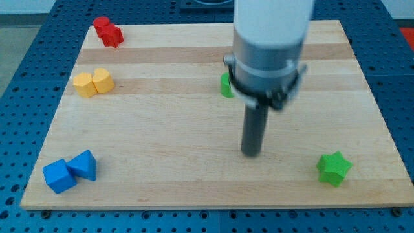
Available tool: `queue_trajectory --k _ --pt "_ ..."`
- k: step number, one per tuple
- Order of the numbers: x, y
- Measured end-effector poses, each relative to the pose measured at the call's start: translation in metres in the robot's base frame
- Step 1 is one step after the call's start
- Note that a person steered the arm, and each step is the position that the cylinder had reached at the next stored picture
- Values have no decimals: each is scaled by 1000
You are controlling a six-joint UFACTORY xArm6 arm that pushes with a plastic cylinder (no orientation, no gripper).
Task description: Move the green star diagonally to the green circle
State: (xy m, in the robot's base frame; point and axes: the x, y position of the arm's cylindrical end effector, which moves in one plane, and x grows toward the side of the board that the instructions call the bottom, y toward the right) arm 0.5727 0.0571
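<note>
My tip (251,153) rests on the wooden board (194,175) just right of centre, a bare rod with nothing to spread or pinch, and it touches no block. The green star (334,168) sits well apart from it at lower right. The green circle (226,85) lies above the tip, half hidden behind the arm's grey collar. Far off at the left edge are two yellow blocks (93,83), two red blocks (107,32) in the upper left corner, and two blue blocks (70,171) at lower left
</note>
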Motion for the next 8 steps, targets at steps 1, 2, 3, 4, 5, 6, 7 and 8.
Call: queue_trajectory --k 1,2,3,4,5,6,7,8 --pt "44 31" --pt "39 133" --pt "33 169" --pt "33 137" --pt "13 121" --pt "-18 144" --pt "-41 166" --pt "-47 142"
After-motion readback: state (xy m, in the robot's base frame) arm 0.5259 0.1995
